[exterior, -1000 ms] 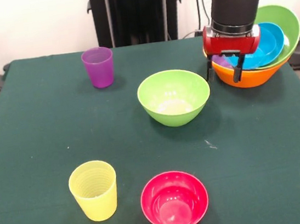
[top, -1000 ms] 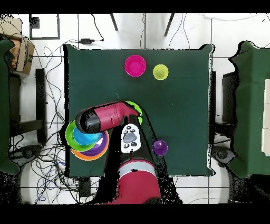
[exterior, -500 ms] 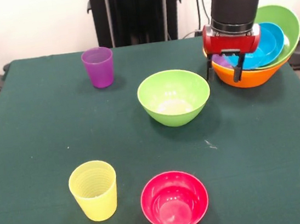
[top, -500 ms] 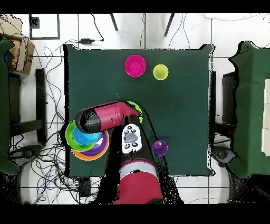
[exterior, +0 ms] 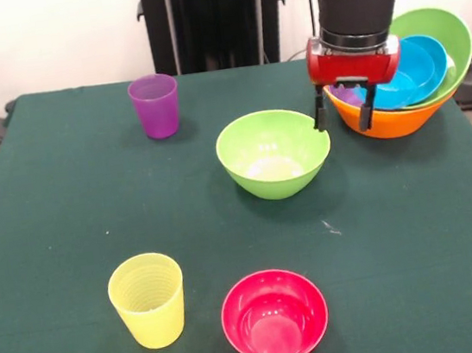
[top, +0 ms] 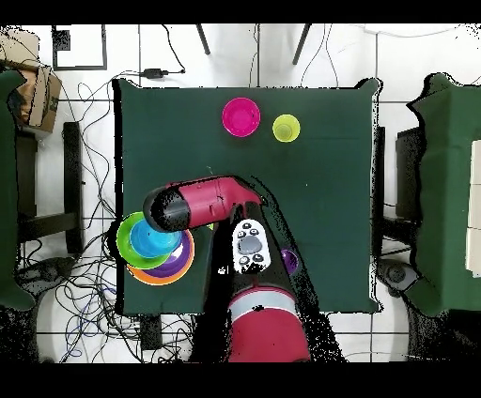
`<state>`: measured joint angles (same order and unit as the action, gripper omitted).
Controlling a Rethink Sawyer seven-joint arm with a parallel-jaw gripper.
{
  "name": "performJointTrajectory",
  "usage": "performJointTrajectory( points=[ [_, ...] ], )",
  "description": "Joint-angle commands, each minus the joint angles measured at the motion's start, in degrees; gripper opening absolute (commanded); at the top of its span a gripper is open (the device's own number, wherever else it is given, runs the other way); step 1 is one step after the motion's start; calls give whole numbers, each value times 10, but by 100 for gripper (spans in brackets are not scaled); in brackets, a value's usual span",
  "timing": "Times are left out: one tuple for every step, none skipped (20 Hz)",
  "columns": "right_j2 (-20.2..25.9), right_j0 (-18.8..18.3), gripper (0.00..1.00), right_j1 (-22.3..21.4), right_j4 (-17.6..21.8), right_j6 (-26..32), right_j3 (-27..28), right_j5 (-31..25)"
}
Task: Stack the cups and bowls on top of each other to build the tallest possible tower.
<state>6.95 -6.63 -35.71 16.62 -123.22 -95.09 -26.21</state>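
The tower (exterior: 389, 118) stands at the back right: an orange bowl with a purple, two blue and a lime green bowl tilted inside it. In the overhead view the tower (top: 155, 248) is at the lower left. My gripper (exterior: 342, 121) hangs open and empty in the gap between the tower's left rim and a loose lime green bowl (exterior: 274, 152). A purple cup (exterior: 155, 105) stands upright at the back left. A ribbed yellow cup (exterior: 148, 299) and a pink-red bowl (exterior: 274, 315) sit near the front edge. In the overhead view my arm (top: 202, 202) hides the green bowl.
The overhead view shows the pink-red bowl (top: 240, 116) and the yellow cup (top: 287, 128) side by side near the far edge. The purple cup (top: 290, 262) peeks out beside my arm. Cables lie on the floor around the table (top: 329, 188).
My gripper has shifted left in the front view and risen a little, away from the tower's rim and toward the green bowl. The cups and bowls have not moved.
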Motion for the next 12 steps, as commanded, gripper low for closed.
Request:
performJointTrajectory(
  points=[
    [66,-27,100,17,59,88,14,8],
    [68,-31,100,17,61,91,12,9],
    [70,-34,100,19,65,91,10,11],
    [71,-35,100,19,69,89,10,12],
    [70,-36,100,24,73,88,15,12],
    [70,-35,100,25,75,87,17,10],
    [73,-37,100,30,78,90,26,5],
    [74,-37,100,32,81,89,28,4],
    [75,-38,100,40,85,89,38,4],
    [76,-39,100,44,89,88,41,6],
    [74,-39,100,54,96,86,50,13],
    [75,-41,100,59,100,86,53,16]
  ],
)
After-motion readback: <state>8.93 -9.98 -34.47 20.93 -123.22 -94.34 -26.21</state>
